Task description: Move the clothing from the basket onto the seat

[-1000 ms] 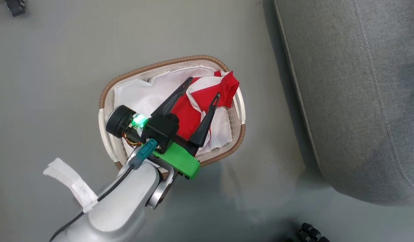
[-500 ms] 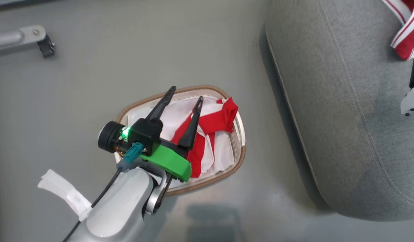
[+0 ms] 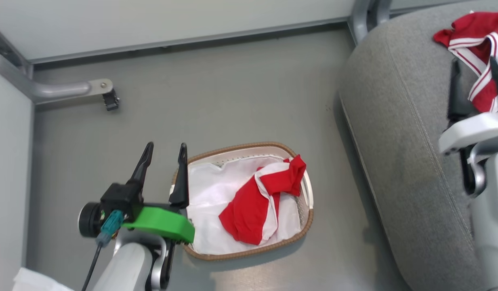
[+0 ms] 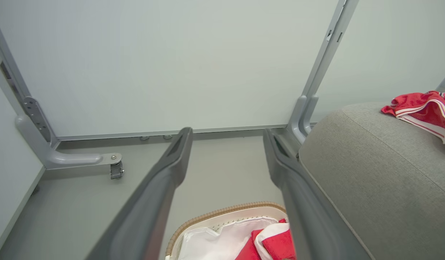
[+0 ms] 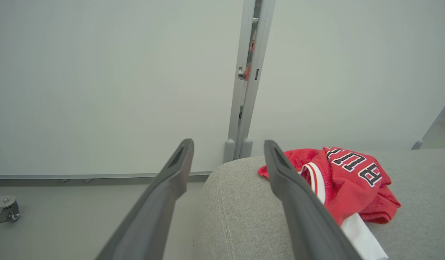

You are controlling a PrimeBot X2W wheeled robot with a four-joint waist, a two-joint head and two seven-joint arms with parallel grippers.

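While one red-and-white garment (image 3: 249,210) lies crumpled in the basket (image 3: 249,146), its long axis runs diagonally in the head view, near-left to far-right, the folded far end pointing toward the seat (image 3: 394,129). A white liner (image 3: 208,194) lies beneath. A second garment (image 3: 471,32) rests on the seat. The left gripper (image 3: 166,147), wide open and empty, hangs at the basket's left edge; the right gripper (image 3: 475,66), equally spread and empty, is beside the second garment.
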